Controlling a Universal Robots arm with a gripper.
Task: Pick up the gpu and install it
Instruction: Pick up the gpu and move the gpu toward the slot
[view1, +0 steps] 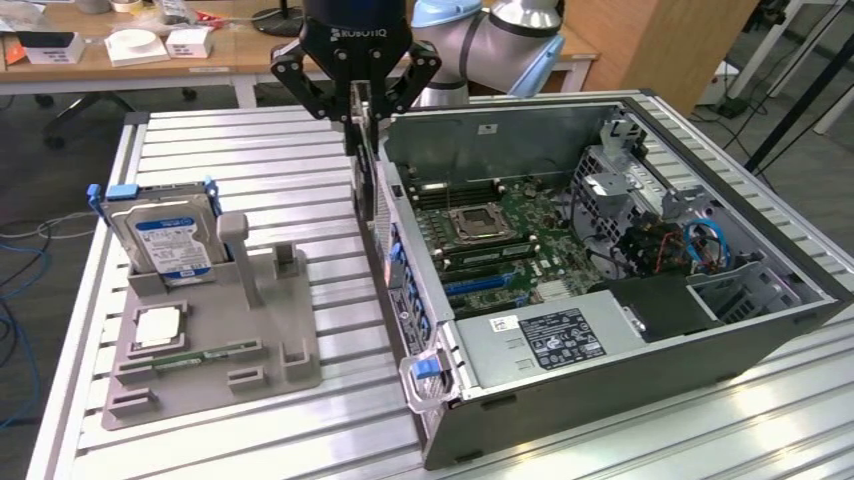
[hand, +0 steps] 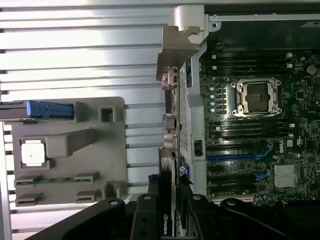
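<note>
Exterior view.
- Gripper (view1: 362, 116) hangs at the far side of the slatted metal table (view1: 240, 170), over the far left corner of the open computer case (view1: 601, 370) as this view shows it.
- Fingers (view1: 320, 95) are drawn in to a narrow gap and clamped on both faces of the gpu (view1: 360, 170).
- The gpu is seen edge-on as a thin dark slab. It hangs upright below the fingers, clear of the table, just beside the case's rear wall on the exterior view's left. It is not yet seated on the motherboard (view1: 501, 240).
- The CPU socket (view1: 478, 222) sits in the middle of the board.
- On the exterior view's left stands a grey holder (view1: 254, 330), well apart from the gpu. It carries a hard drive (view1: 167, 240) standing upright, a loose processor (view1: 158, 325) and a memory stick (view1: 203, 355).

Wrist view.
- Gripper (hand: 169, 192) is pressed against the gpu (hand: 167, 170) from either side, the dark fingers (hand: 146, 210) flat on the card.
- The card's edge lies in line with the case's rear panel (hand: 192, 110), between the holder (hand: 75, 145) and the motherboard (hand: 250, 150).
- Blue expansion slots (hand: 235, 157) lie on the board, near the card.
</note>
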